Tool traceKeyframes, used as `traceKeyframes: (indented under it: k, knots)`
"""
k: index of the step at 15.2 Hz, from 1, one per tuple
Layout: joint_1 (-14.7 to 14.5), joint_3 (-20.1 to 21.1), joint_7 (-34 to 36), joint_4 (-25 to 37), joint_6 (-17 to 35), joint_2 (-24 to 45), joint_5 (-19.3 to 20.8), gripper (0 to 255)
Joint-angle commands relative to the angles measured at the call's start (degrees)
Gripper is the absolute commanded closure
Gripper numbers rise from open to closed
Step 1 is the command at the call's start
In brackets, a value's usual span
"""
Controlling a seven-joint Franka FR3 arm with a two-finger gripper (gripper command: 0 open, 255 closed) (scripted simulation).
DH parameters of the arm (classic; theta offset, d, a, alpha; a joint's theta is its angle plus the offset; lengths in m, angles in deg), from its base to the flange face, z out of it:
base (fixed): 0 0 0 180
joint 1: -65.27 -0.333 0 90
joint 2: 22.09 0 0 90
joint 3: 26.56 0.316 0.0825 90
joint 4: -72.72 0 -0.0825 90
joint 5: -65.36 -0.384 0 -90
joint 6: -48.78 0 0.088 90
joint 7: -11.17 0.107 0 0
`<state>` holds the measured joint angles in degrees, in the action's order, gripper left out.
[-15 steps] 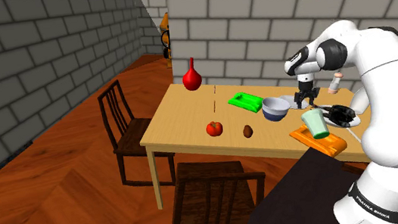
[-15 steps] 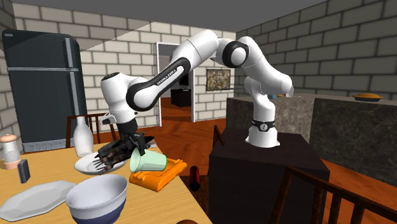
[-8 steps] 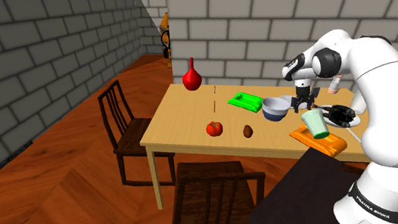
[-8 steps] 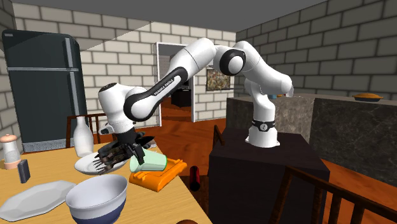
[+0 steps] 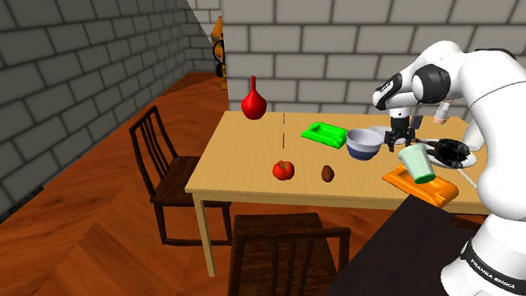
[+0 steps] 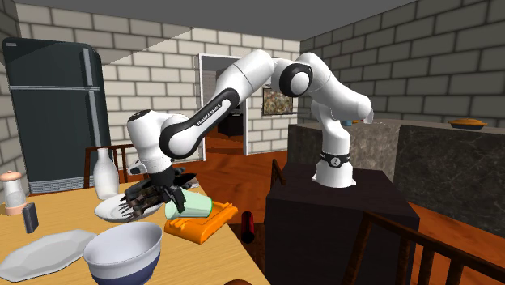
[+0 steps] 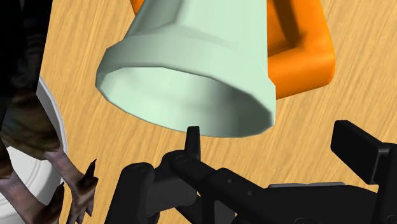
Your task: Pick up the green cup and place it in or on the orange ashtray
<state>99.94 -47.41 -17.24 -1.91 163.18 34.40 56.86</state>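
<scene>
Wrist view, L to R: white plate (image 7: 52, 124) w/ a dark clawed thing (image 7: 25, 114) on it lay off to one side of the pincer (image 7: 270, 137). Pale green cup (image 7: 191, 70) lay on its side just ahead of the fingertips (image 7: 192, 135), wide end toward them, not gripped. Its far end rested on the orange ashtray (image 7: 305, 57), further out. Fingers stood apart, nothing btwn them. Shoulder view: bowl (image 5: 364, 142) sat just beside the pincer.

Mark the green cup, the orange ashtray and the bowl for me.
green cup (image 7: 191, 70): wrist view, on its side wall.
orange ashtray (image 7: 315, 60): wrist view, on its rim.
bowl (image 6: 125, 267): second exterior view, on its outer wall.
</scene>
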Motion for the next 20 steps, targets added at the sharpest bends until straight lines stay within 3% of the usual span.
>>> traceKeyframes:
  k: [1,2,11,20]
  knots:
    - [0.0,0.0,0.0,0.0,0.0,0.0,0.0,0]
    - [0.0,0.0,0.0,0.0,0.0,0.0,0.0,255]
    - [0.0,0.0,0.0,0.0,0.0,0.0,0.0,255]
    - [-0.7,-0.9,-0.3,-1.1,-3.6,-4.6,0.9,255]
